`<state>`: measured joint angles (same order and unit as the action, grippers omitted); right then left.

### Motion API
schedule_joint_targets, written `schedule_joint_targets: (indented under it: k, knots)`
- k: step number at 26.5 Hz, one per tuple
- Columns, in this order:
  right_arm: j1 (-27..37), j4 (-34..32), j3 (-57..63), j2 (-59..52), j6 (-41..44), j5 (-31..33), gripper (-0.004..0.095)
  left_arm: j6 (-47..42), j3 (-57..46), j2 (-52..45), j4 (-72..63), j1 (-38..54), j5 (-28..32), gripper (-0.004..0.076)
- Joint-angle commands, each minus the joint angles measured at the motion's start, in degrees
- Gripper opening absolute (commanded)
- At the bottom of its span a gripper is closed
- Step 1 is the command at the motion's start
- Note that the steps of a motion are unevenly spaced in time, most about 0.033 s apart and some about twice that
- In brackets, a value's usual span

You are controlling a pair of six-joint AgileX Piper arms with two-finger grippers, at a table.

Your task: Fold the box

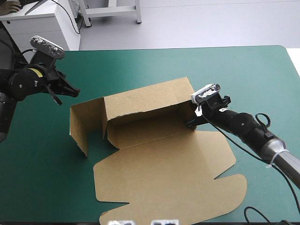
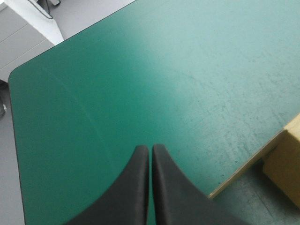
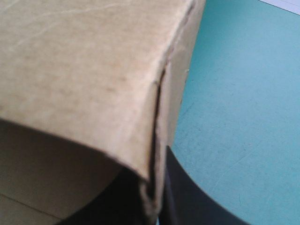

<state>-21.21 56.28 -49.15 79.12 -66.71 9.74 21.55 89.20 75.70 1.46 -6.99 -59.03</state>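
Teal-green cover (image 1: 243,70) lies bare around the work, with the box (image 1: 159,159) near its middle. The left gripper (image 1: 70,90) hangs above the cover beyond the box's left end, its black fingers pressed together into one point and holding nothing; in its wrist view a corner of the box (image 2: 283,164) lies ahead of it and off to one side, apart from the fingertips.

Between the two grippers the brown board is partly set up; the long back wall and the left end wall stand, a tray floor lies in front of them, and the big lid panel with its rounded flaps lies flat on the cover toward the near edge.

At the box's right end the right gripper (image 1: 191,121) is pinched onto the upright end wall; its wrist view shows the sheet's edge running down between the fingers, one seemingly inside the tray and one outside.

As I judge it, the step in hand is raising and tucking the right end wall. The next move likely calls for holding that wall square to the back wall while the idle left gripper comes in to steady the tray, without dragging the light board across the cover.

No brand, label or writing can be read on the board in any view.
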Motion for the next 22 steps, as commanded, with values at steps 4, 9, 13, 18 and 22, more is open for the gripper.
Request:
schedule_joint_targets:
  k: [4,9,13,18,22]
  knots:
    - [0.08,-4.48,-2.05,-3.16,2.36,0.47,-0.0019,-0.91,-1.24,-3.75,0.59,2.84,2.38,0.0008]
    - [2.17,-14.56,-3.11,-5.12,7.69,9.95,-0.0019,-0.91,-3.1,-4.15,0.56,2.95,3.75,0.0009]
    - [6.52,-22.7,-7.06,-6.38,19.04,19.39,-0.0019,-0.91,-4.83,-4.15,-0.69,2.95,4.67,0.0008]
    - [10.04,-29.8,-13.65,-7.76,30.41,28.17,-0.0019,-0.91,-4.82,-4.15,-0.92,2.95,5.39,0.0008]
    - [10.64,-35.7,-20.34,-7.6,39.37,38.78,-0.0019,-0.99,-4.82,-4.15,-1.46,2.95,5.39,0.0008]
